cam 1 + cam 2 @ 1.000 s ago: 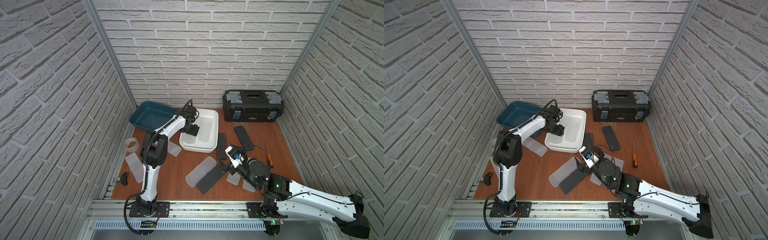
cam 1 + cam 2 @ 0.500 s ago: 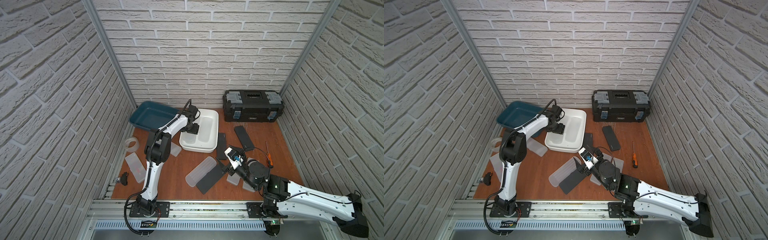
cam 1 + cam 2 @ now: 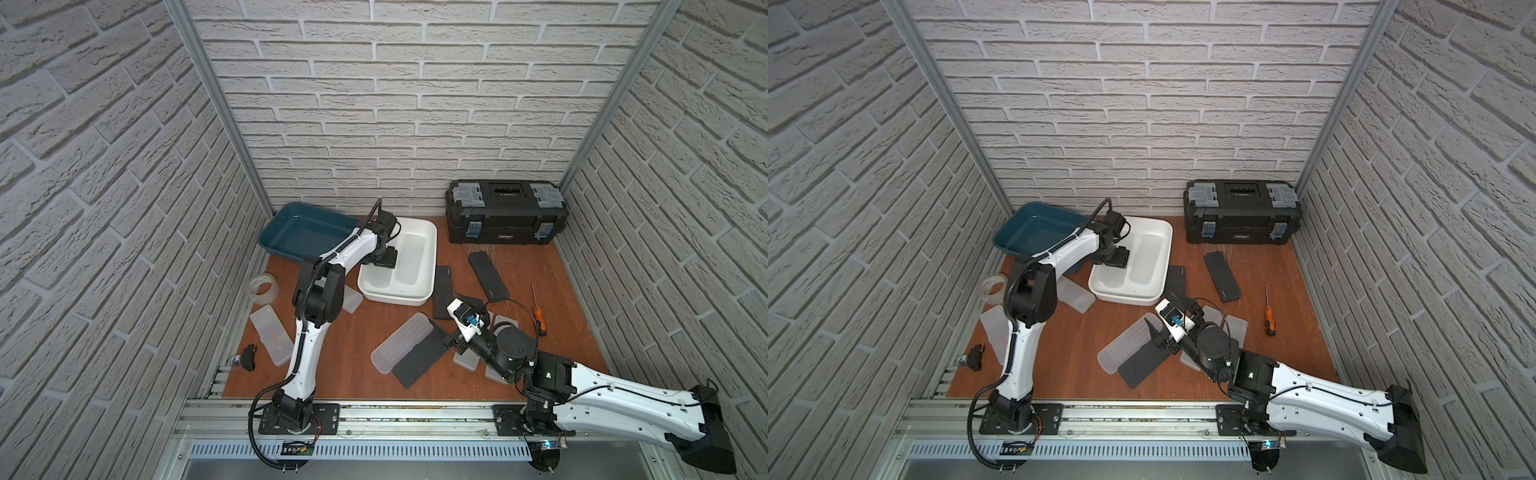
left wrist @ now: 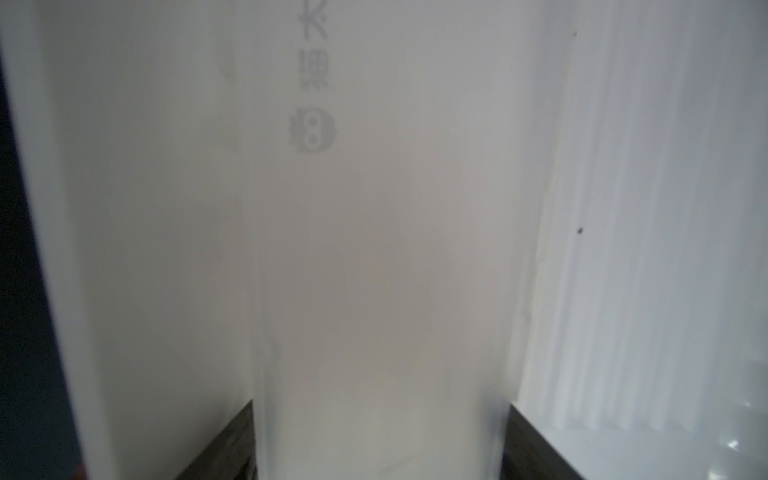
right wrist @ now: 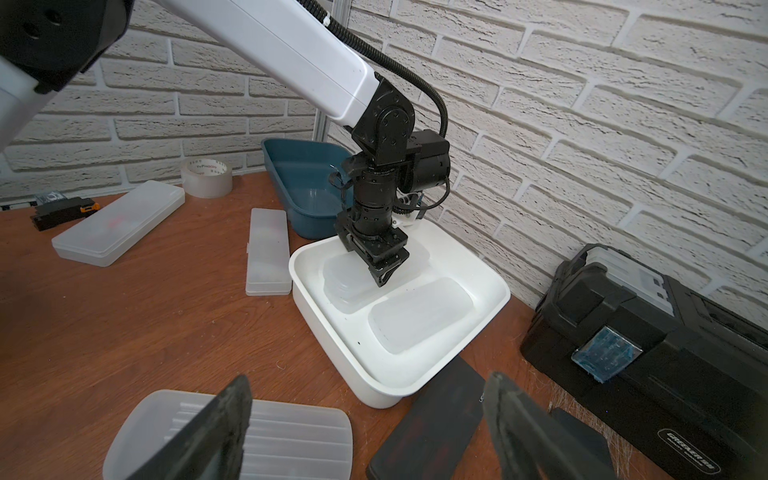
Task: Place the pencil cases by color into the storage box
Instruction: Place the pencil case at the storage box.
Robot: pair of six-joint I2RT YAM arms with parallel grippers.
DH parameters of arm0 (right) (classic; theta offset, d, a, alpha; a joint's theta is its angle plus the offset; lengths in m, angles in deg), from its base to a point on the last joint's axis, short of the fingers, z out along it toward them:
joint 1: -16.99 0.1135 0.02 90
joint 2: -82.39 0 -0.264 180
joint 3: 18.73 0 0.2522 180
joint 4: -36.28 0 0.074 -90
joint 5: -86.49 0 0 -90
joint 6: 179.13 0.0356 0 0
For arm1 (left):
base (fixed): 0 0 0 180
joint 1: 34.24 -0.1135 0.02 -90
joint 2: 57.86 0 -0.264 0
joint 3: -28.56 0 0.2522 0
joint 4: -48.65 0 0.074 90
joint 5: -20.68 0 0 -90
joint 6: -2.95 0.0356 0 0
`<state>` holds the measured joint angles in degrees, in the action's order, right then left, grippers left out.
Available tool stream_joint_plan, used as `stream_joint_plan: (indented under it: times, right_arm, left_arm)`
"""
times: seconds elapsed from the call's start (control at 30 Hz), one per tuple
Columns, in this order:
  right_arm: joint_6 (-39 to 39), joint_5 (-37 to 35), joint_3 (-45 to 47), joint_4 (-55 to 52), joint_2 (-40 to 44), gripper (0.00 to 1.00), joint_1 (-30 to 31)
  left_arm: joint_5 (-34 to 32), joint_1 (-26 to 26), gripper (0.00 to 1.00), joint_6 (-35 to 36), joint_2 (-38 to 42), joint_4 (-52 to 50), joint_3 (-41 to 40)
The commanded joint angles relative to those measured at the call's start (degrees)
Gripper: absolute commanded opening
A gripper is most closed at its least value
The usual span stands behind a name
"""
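My left pincer grips a frosted case inside the white tub at twelve o'clock, beside a second frosted case, keeping whites together; my right pincer hovers open, empty, facing a black case at the tub's four o'clock

Toolbox badge: "GREENER"; tape roll print illegible.

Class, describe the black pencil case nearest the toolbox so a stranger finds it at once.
Find the black toolbox at the back wall. On the wooden table just before it lies a black pencil case, slanted, next to the orange-handled screwdriver. Unlike the other black cases, it lies alone, touching nothing.
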<state>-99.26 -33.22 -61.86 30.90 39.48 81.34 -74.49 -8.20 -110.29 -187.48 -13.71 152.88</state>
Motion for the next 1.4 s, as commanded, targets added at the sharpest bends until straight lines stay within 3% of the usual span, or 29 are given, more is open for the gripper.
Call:
stream_joint_plan:
  times: [0.0, 0.2, 0.37, 0.47, 0.67, 0.97, 1.17, 1.37]
  right_arm:
    - [-0.4, -0.4, 0.8, 3.2, 0.6, 0.88, 0.5]
    - [-0.3, -0.3, 1.2, 3.2, 0.8, 0.88, 0.5]
    - [-0.1, -0.9, 1.6, 3.3, 1.6, 0.89, 0.5]
    - [0.0, -1.0, 1.9, 3.2, 2.2, 0.89, 0.5]
    - [0.0, -1.8, 1.9, 3.1, 1.5, 0.89, 0.5]
    - [5.7, -2.7, -0.6, 0.5, -2.3, 0.92, -3.0]
    - [13.9, 5.1, -6.8, -6.4, -8.0, 0.92, -11.4]
    - [19.6, 8.3, -16.9, -14.5, -16.0, 0.92, -15.1]
  left_arm:
    - [-1.5, -0.3, 0.74, -0.9, -1.3, -1.6, 1.1]
    - [-2.4, 0.0, 0.8, -0.8, -0.9, -1.6, 2.3]
    - [-4.6, 1.0, 0.86, 0.0, -1.7, -5.3, 7.9]
    - [-5.2, 2.0, 0.98, 1.6, -0.3, -4.2, 8.8]
    - [-6.1, 3.6, 0.98, 3.3, 2.7, -4.3, 10.2]
    - [-7.0, 4.7, 0.98, 5.5, 18.8, 3.6, 0.0]
    - [-4.4, 3.2, 0.98, 5.5, 29.6, 7.3, -8.6]
    - [-1.5, 0.8, 0.98, 4.4, 36.4, 4.9, -12.4]
